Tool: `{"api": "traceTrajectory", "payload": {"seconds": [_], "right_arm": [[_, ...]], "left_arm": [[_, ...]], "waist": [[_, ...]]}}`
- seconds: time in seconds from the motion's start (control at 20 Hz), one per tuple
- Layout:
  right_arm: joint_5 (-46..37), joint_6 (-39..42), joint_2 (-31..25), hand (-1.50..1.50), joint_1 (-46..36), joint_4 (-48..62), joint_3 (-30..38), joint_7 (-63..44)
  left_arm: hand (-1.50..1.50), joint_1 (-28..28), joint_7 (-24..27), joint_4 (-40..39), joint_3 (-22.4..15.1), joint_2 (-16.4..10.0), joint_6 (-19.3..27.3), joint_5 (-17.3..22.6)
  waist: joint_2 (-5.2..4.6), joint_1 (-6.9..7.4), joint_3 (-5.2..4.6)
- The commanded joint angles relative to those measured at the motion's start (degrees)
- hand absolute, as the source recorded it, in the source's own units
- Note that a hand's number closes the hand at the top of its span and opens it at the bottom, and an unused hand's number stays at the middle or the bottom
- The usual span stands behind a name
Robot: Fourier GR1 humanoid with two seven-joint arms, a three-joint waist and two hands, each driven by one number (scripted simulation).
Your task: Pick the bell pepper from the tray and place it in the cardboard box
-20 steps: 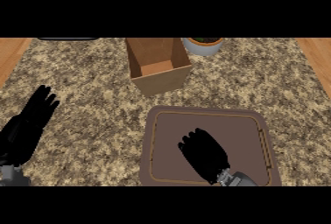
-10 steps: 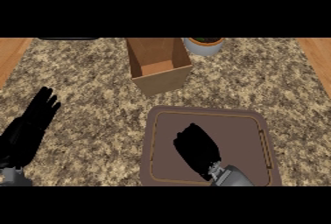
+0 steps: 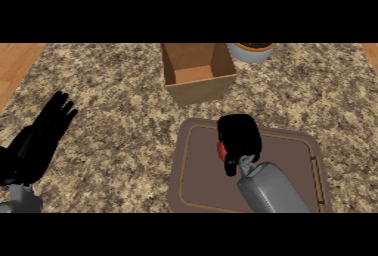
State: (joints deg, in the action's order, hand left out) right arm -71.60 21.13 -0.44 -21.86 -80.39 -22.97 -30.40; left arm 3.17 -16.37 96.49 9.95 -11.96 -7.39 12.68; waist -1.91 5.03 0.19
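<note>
Because the right hand (image 3: 238,136) is curled down over the bell pepper (image 3: 221,150), only a small red patch of it shows, at the hand's left edge below the bent fingers, so neither its long axis nor which way its stem points can be told. The pepper sits over the upper middle of the brown tray (image 3: 199,180), gripped by the hand, and whether it touches the tray's floor is hidden. The grey right forearm (image 3: 272,190) comes up from the lower edge and crosses the tray's right half. The tray lies flat on the speckled table (image 3: 111,75), a rounded rectangle with a thin lighter line running inside its rim. Beyond the tray's far edge, a little to the left and apart from it by a strip of bare table, stands the cardboard box (image 3: 203,90), upright, with its top open and its tan floor in view; nothing lies inside that can be seen. Between the hand and the box there is only the tray's rim and that strip of table. Near the box's far right corner is a pale round pot (image 3: 251,54) with dark fill, partly cut off at the top. The left hand (image 3: 46,132) rests open at the left edge, fingers straight, pointing up and away, well apart from tray and box.
</note>
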Motion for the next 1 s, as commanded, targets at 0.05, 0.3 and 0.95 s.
{"api": "traceTrajectory", "payload": {"seconds": [0.05,0.3,0.95], "right_arm": [[3.8,-4.3,0.4,1.50,-8.5,2.8,2.6,-15.1],[6.0,-8.5,0.4,1.50,-20.8,6.3,2.0,-25.7],[-0.6,-14.7,0.4,1.50,-48.4,19.5,4.0,-46.7]], "left_arm": [[0.00,1.6,-0.6,-0.4,-2.0,0.2,-1.2,-0.1],[0.00,4.7,-1.6,-1.0,-4.6,1.7,-1.0,-0.6],[0.00,7.0,-2.3,-3.9,-6.0,2.3,-0.7,-1.8]], "waist": [[-0.20,3.86,-0.11],[-0.39,6.74,-0.26],[0.24,7.48,-0.78]]}}
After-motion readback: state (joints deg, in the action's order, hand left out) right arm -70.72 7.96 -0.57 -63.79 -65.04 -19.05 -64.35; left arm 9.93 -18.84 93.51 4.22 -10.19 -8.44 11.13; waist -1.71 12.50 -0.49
